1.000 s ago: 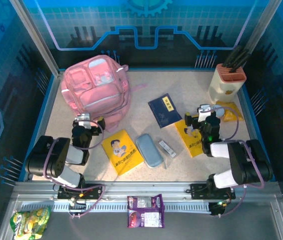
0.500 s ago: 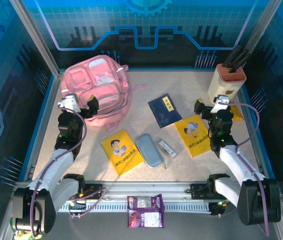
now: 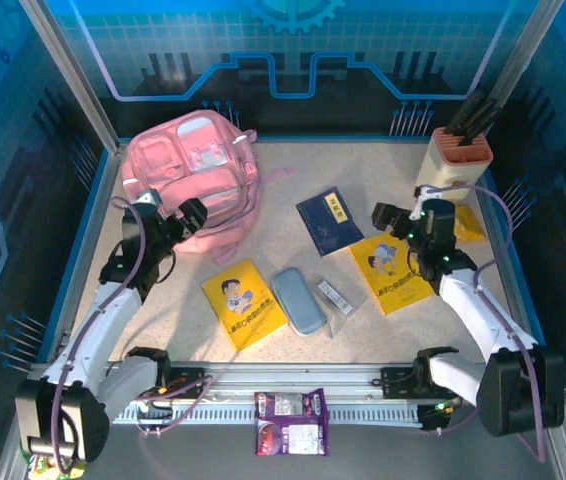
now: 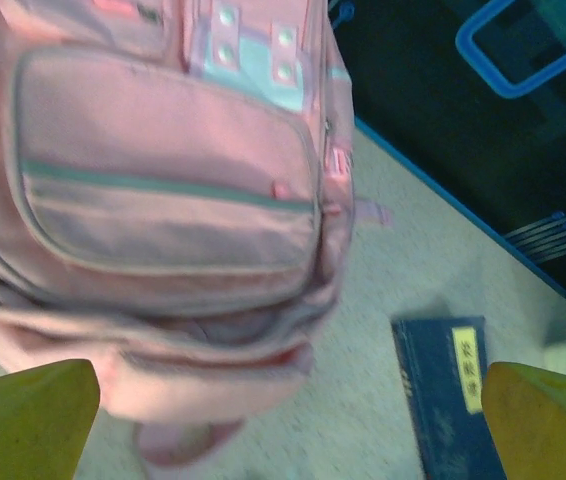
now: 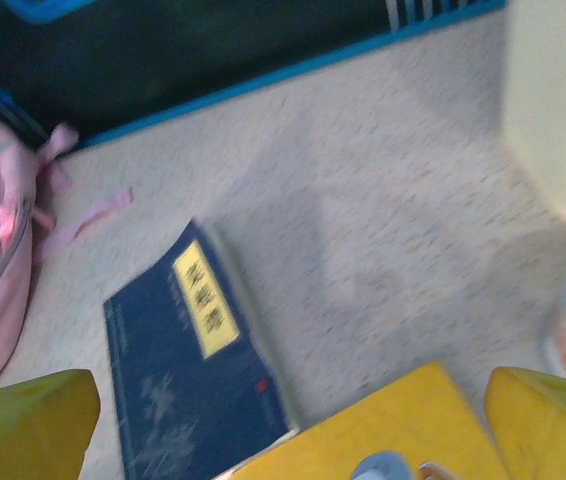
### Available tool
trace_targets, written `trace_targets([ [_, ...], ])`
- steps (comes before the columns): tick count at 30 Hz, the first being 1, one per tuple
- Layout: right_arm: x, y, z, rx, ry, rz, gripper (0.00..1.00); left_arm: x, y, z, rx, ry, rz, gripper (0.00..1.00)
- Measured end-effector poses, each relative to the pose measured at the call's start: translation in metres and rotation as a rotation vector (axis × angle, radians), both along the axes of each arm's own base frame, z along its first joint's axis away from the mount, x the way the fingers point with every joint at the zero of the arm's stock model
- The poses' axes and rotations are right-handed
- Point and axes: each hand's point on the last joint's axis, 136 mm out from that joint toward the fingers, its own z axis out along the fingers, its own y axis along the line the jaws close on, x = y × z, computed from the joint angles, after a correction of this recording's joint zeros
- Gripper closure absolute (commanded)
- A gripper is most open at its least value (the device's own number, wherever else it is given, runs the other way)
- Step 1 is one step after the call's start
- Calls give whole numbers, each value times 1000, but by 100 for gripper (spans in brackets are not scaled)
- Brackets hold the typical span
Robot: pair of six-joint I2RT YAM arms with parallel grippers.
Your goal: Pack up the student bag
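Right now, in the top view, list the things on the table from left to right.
From the left: student bag → yellow book → grey-blue pencil case → small packet → second yellow book → cream holder. The navy book overlaps the middle ones, so it is left out.

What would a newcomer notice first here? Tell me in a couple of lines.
The large pink student bag lying at the far left of the table catches the eye first. Next comes a bright yellow book near the front centre, then a second yellow book to its right. A dark blue book lies between them, farther back.
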Motion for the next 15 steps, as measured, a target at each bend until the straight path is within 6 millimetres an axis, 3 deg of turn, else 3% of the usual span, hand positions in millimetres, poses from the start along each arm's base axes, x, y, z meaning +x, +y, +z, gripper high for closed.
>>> trace_targets([
  [8, -22, 91, -33, -48, 195, 235, 0, -43, -95, -37, -129, 253, -168, 1],
  [11, -30, 117, -44, -70, 238, 299, 0, -49, -125, -51, -129, 335, -189, 1],
  [15, -38, 133, -55, -84, 272, 344, 0, -43, -148, -65, -146, 385, -147, 1],
])
